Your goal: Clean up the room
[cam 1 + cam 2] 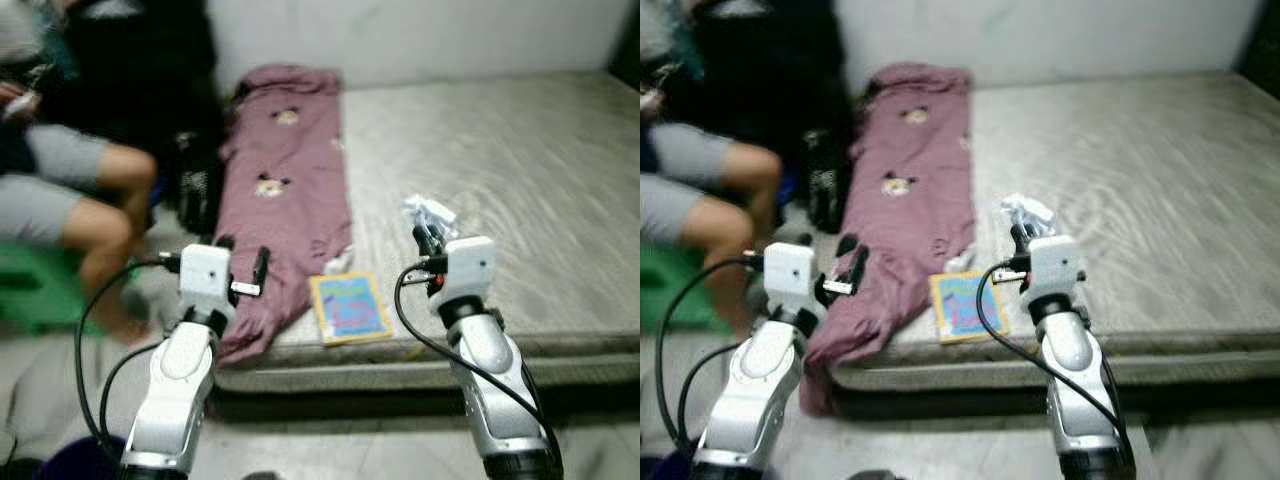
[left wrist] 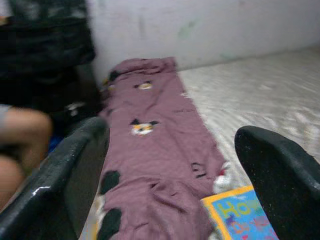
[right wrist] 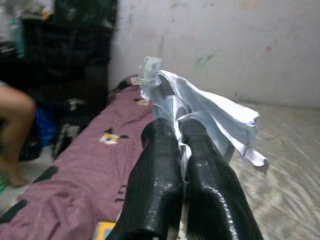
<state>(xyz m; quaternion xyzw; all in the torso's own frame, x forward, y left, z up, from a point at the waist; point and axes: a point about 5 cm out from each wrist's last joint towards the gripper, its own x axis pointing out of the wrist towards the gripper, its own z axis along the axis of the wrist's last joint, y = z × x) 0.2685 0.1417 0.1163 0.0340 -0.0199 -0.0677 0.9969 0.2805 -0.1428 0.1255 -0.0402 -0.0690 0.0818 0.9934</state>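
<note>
The crumpled white wrapper (image 3: 200,107) is pinched thinly in the closed right gripper (image 3: 182,135) mid-frame, left gripper (image 2: 170,165) wide open and empty, so it could easily be dropped.

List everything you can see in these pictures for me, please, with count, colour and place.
mattress: one, grey, on the floor against the wall
blanket: one, mauve with small cartoon figures, along the mattress's left edge, its near end hanging over the corner
book: one, yellow-edged with a blue cover, flat on the mattress's near edge beside the blanket
paper: one crumpled piece, white, pinched in the right hand
bag: one, black, on the floor left of the mattress
person: one, grey shorts, seated at far left
wall: white, behind the mattress
left hand: open, above the blanket's near end
right hand: shut on the paper, above the mattress
</note>
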